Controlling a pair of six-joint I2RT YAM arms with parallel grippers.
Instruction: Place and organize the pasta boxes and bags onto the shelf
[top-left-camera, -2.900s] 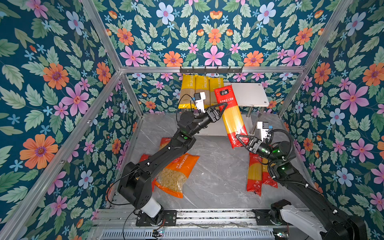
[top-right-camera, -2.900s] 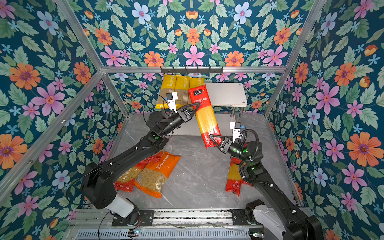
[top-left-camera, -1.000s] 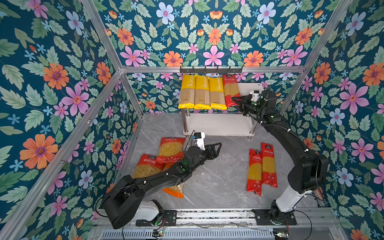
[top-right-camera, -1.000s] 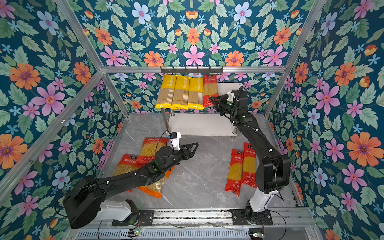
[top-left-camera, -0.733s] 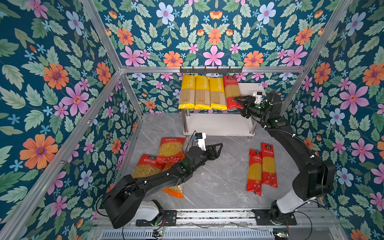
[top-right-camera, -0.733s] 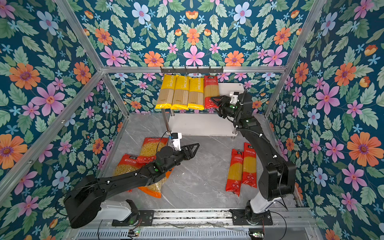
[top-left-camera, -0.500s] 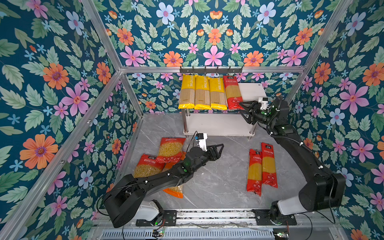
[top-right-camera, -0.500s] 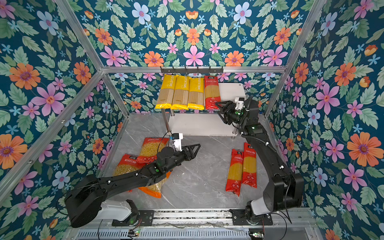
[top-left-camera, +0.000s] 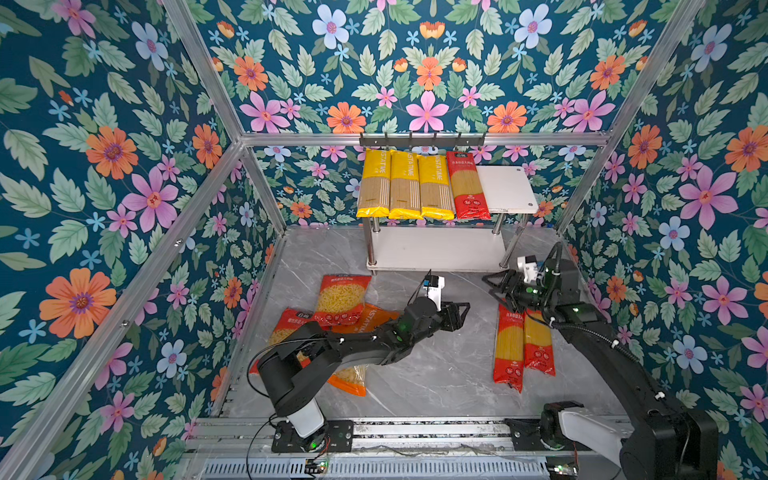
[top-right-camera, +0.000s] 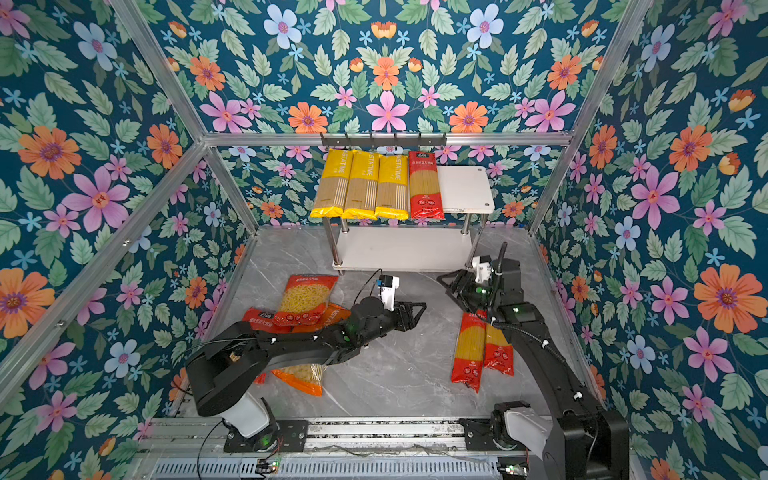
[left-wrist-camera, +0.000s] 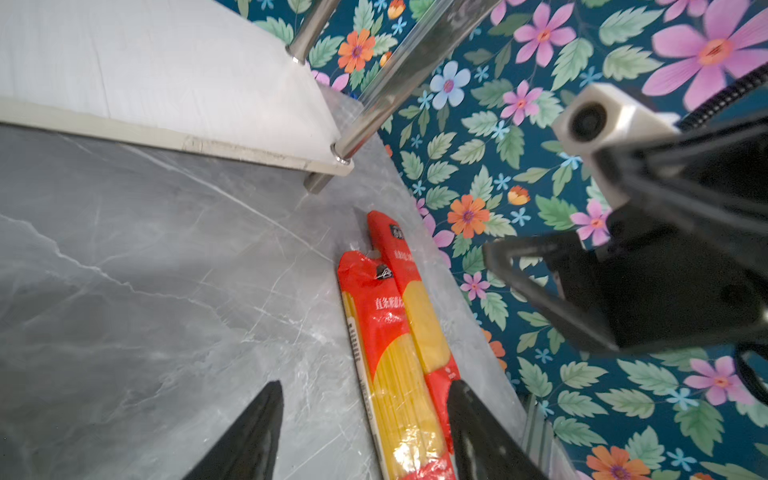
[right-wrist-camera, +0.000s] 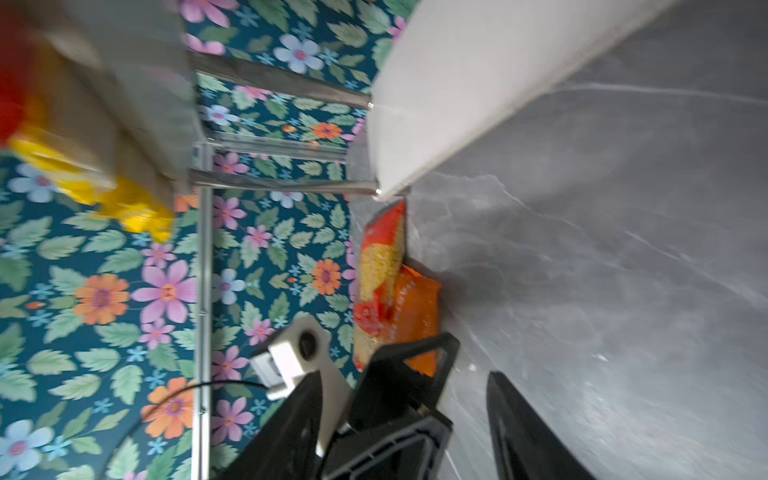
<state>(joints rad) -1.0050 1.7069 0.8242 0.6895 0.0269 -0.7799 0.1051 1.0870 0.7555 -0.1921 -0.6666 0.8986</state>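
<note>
Lying side by side on the top board of the shelf are three yellow PASTATIME packs and one red spaghetti pack, which touches the rightmost yellow one; the white board shows to the right of it. Both top views give the same row, with the packs' near ends hanging slightly over the front edge.

Two more red spaghetti packs lie flat on the grey marble floor at the right, touching along their long sides and pointing toward the shelf. The right gripper hovers just over their far ends, near the shelf's front right leg. Its jaws stand apart and hold nothing, and the right wrist view shows its fingers spread.

The left gripper sits low over the middle of the floor with its jaws wide and empty, aimed toward the two floor packs, which the left wrist view shows beyond its fingertips.

At the left, a red macaroni bag, a second red macaroni bag and an orange macaroni bag lie in an overlapping heap, partly hidden under the left arm
</note>
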